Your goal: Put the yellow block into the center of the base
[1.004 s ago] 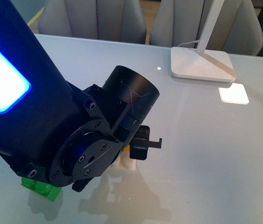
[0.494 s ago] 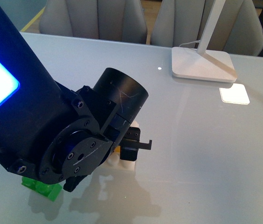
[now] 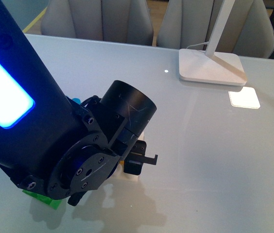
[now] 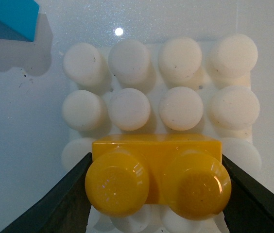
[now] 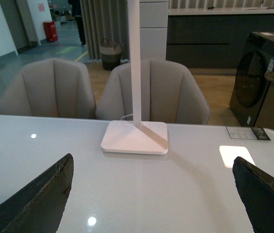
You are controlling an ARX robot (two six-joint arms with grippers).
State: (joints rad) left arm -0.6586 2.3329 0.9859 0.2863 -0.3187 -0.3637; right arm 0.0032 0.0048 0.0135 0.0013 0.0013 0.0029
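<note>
The left wrist view shows the left gripper (image 4: 154, 187) with its jaws clamped on the one yellow block (image 4: 156, 179), over the base (image 4: 159, 92); eight studs show clear beyond it. The right gripper (image 5: 151, 194) gapes wide, empty, over the table (image 5: 176, 194).

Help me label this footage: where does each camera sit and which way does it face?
Front: on the body, facing the table; left arm fills it.
Left wrist: looks down on the glossy yellow two-stud brick over the white studded square plate; end effector fingers show.
Right wrist: faces chairs; open fingers show.
Front and right wrist share the white lamp foot.
</note>
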